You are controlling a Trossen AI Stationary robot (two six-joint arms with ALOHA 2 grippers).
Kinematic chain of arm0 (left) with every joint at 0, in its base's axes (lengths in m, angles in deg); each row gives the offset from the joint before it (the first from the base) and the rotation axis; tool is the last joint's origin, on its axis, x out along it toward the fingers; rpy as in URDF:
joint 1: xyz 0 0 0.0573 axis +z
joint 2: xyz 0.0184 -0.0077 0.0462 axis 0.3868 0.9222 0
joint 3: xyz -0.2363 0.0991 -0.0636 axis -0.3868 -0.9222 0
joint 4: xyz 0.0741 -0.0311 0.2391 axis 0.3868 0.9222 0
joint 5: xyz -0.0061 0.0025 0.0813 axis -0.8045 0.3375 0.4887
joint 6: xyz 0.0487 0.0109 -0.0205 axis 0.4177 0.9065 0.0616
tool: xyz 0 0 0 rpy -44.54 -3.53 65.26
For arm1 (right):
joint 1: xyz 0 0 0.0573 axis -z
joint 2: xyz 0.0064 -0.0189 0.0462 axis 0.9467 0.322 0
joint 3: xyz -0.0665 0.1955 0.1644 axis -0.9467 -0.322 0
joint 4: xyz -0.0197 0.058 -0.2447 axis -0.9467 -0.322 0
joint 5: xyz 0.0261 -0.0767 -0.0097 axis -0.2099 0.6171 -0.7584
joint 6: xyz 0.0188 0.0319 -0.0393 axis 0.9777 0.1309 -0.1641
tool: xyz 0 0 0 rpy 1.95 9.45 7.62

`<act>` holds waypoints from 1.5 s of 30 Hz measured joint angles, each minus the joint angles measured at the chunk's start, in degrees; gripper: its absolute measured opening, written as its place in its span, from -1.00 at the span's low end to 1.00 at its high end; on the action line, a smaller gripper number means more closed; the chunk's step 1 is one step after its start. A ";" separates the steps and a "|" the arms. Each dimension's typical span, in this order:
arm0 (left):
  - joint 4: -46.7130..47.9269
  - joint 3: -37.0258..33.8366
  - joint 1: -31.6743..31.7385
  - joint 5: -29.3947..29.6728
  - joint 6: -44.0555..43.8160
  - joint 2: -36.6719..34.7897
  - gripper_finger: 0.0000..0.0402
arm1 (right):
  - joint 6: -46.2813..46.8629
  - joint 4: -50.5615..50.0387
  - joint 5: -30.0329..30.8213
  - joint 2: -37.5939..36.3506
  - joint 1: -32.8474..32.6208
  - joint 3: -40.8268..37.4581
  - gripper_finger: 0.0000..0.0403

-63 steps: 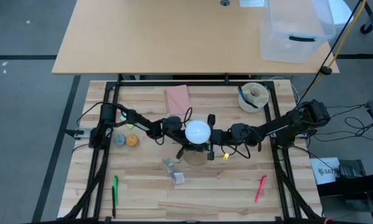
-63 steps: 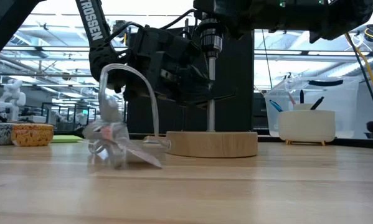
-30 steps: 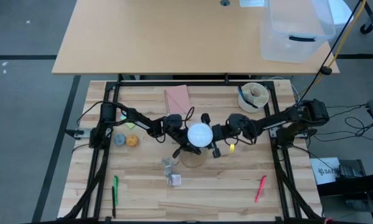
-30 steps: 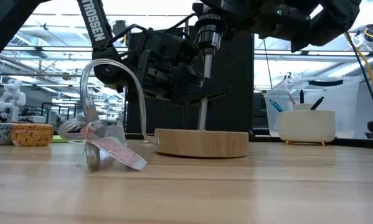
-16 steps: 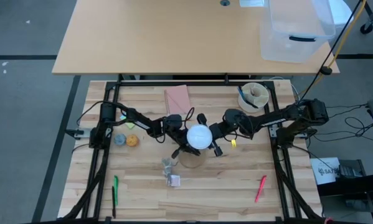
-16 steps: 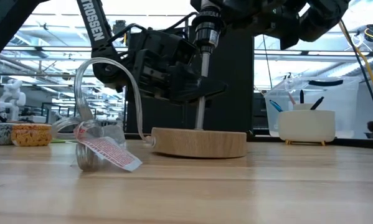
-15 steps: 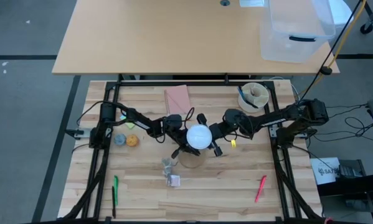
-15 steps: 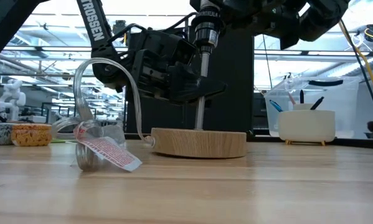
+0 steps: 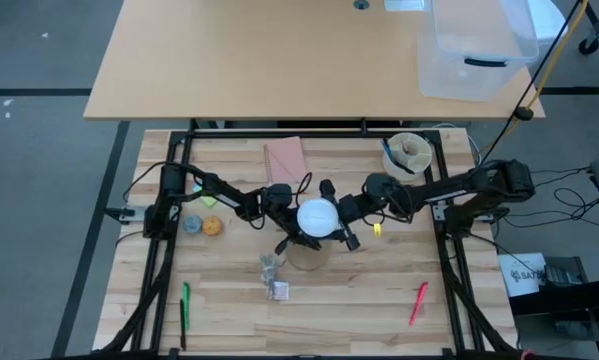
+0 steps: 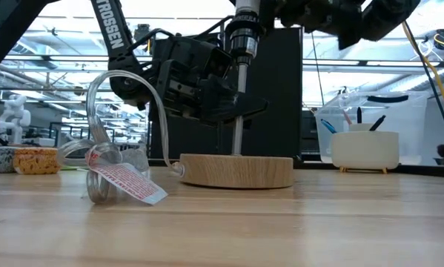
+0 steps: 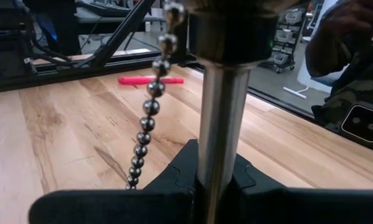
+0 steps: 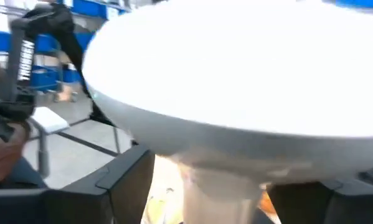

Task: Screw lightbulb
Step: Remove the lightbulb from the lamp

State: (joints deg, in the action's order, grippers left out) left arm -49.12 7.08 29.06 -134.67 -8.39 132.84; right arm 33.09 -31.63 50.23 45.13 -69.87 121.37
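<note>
The white lightbulb [image 9: 318, 216] sits on top of a small lamp: a metal stem [image 10: 237, 111] rising from a round wooden base [image 10: 236, 170]. A bead chain [image 11: 146, 124] hangs beside the stem. My left gripper [image 9: 287, 212] comes from the table's left and is shut on the stem. My right gripper [image 9: 339, 214] comes from the right and is opening around the bulb, whose dome [image 12: 236, 81] fills the right wrist view. A coiled clear cord with a tag lies on the table by the base. My left gripper pinches the lamp stem's middle [image 11: 212, 155] between its two fingers, level, from the table's left, the fingers across the stem. The lamp stands upright with its base on the table. My right gripper is letting go of the bulb from the table's right, roughly level, one finger [image 12: 127, 180] on each side below the dome's widest part, flanking the neck [image 12: 223, 180]. The dome hides the exact contact. The bulb stands dome up on the socket.
A beige cup with tools [image 9: 407, 155] stands far right and a pink notebook [image 9: 284, 157] far centre. Two small bowls [image 9: 201, 226] sit at the left. A green pen [image 9: 185, 305] and a red pen [image 9: 417, 303] lie near the front. A clear bin [image 9: 476, 45] stands on the far table.
My right gripper has swung about the bulb, its wrist going toward the table's far edge, now opening around the bulb. The lamp stem has stayed about upright. The cord has slid a little toward the left of the low view.
</note>
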 joint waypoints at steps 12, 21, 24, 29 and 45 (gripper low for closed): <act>0.00 0.07 0.02 1.38 -1.15 0.00 -0.88 | -4.08 -23.70 18.92 -15.06 -1.12 0.02 0.39; -0.83 0.00 -0.11 5.00 -0.34 0.00 -0.88 | -3.92 -33.58 31.86 -20.49 -6.06 0.07 0.39; -1.06 0.00 -0.32 6.84 -0.54 0.00 -0.88 | -3.58 -33.99 36.36 -21.04 -8.87 0.07 0.39; -1.95 0.08 -0.61 13.95 -1.38 0.02 -0.88 | -1.62 -36.23 46.54 -21.09 -14.53 0.07 0.39; -5.42 0.07 -1.75 32.32 -2.10 0.17 -0.88 | 12.53 -33.01 91.25 -12.23 -35.88 0.04 0.39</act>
State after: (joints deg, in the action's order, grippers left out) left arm -54.54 7.15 27.31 -102.34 -10.49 133.01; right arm 45.62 -64.64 141.48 32.91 -105.76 121.41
